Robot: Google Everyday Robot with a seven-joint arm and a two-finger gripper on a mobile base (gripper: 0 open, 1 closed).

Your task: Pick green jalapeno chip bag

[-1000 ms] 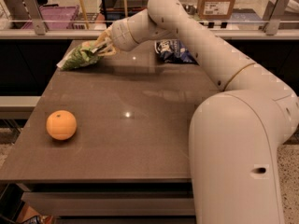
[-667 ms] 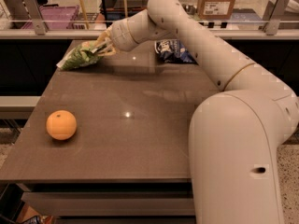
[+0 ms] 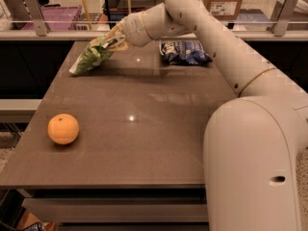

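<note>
The green jalapeno chip bag (image 3: 90, 57) is at the table's far left. Its upper right end is pinched in my gripper (image 3: 113, 40), and it hangs tilted with its lower left corner at or just above the tabletop. The gripper is shut on the bag's top edge. My white arm reaches in from the right across the back of the table.
A dark blue chip bag (image 3: 185, 52) lies at the back of the brown table (image 3: 144, 143), just right of the gripper. An orange (image 3: 63, 128) sits near the left front. A railing and shelves stand behind the table's far edge.
The gripper has risen slightly with the green bag's right end, so the bag now hangs more steeply tilted than before. The orange and blue bag have not moved.
</note>
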